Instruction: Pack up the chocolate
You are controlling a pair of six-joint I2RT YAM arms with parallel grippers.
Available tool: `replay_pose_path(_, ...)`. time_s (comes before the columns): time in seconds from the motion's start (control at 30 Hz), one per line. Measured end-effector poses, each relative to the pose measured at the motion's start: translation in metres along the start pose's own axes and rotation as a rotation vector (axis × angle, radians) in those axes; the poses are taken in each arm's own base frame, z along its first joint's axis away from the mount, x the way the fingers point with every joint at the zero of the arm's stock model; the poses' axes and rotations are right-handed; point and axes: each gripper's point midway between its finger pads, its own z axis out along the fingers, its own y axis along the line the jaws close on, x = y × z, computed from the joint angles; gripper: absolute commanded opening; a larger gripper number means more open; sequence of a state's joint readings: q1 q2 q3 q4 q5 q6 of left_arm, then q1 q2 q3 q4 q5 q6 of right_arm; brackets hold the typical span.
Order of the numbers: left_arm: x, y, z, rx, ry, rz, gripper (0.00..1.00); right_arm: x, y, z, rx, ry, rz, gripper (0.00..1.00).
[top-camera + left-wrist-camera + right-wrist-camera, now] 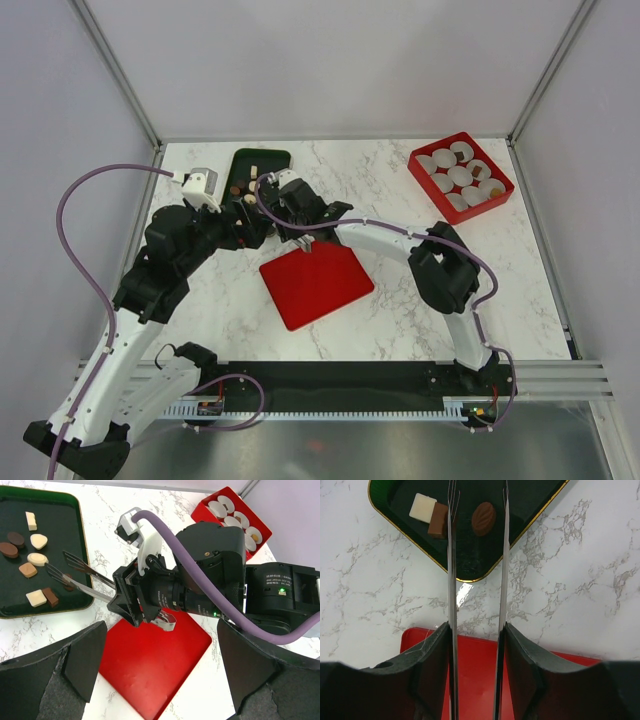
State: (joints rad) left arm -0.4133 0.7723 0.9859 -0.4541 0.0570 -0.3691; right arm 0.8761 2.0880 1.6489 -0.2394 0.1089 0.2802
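The chocolate (pixel 37 541) lies as several brown, dark and cream pieces on a dark green tray (pixel 80 510) at the table's back left. My right gripper (pixel 476 630) is shut on thin metal tongs (pixel 451 555), one arm against each finger. The tong tips hang over the tray's near corner, spread to either side of an oval brown piece (pixel 483 518). A white square (pixel 422 507) and a brown square (pixel 438 520) lie just left of the tips. My left gripper (pixel 160 645) stands open with nothing in it, above the tray's near edge.
A red box (pixel 461 172) with white paper cups sits at the back right; at least one cup holds a piece. The red lid (pixel 315 282) lies mid-table in front of the tray (pixel 262 160). Both arms crowd together near the tray.
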Motion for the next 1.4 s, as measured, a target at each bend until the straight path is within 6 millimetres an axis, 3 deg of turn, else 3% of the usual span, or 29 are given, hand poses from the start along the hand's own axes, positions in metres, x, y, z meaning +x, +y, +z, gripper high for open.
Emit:
replay_pose_path(0.5, 0.000, 0.001, 0.000, -0.004, -0.002, -0.001, 1.00, 0.026, -0.001, 0.010, 0.021, 0.090, -0.014, 0.49)
replay_pose_path(0.9, -0.001, 0.001, 0.000, -0.005, -0.003, -0.001, 1.00, 0.026, 0.000, 0.008, 0.024, 0.108, -0.008, 0.40)
replay_pose_path(1.4, -0.001, 0.001, 0.000, -0.005, -0.003, -0.001, 1.00, 0.015, 0.002, 0.004, -0.017, 0.102, 0.039, 0.36)
